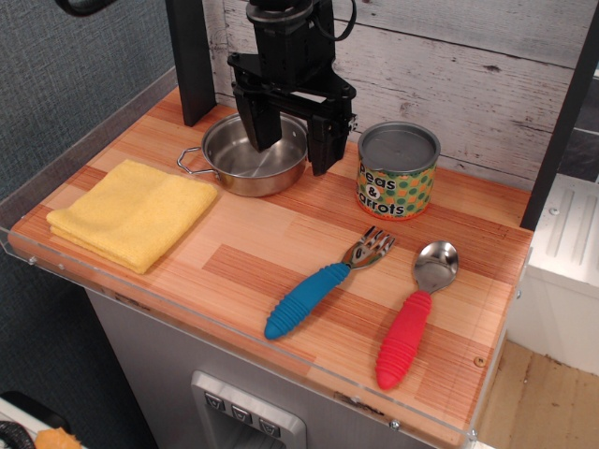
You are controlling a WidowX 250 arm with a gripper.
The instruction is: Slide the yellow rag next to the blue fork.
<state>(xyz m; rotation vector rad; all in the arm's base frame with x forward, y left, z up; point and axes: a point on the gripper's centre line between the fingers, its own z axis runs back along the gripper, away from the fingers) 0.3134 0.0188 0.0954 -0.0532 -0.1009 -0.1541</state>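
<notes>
The yellow rag point(133, 213) lies folded and flat at the left end of the wooden table top point(253, 248). The blue fork point(323, 283) lies near the front middle, blue ribbed handle toward the front edge, metal tines pointing back right. My black gripper point(293, 148) hangs at the back, above the right rim of the steel pan point(245, 155). Its two fingers are spread apart and hold nothing. It is well away from both the rag and the fork.
A peas and carrots can point(398, 171) stands at the back right of the pan. A red-handled spoon point(416, 314) lies right of the fork. A black post point(192, 58) rises at the back left. A clear lip runs along the table's front edge.
</notes>
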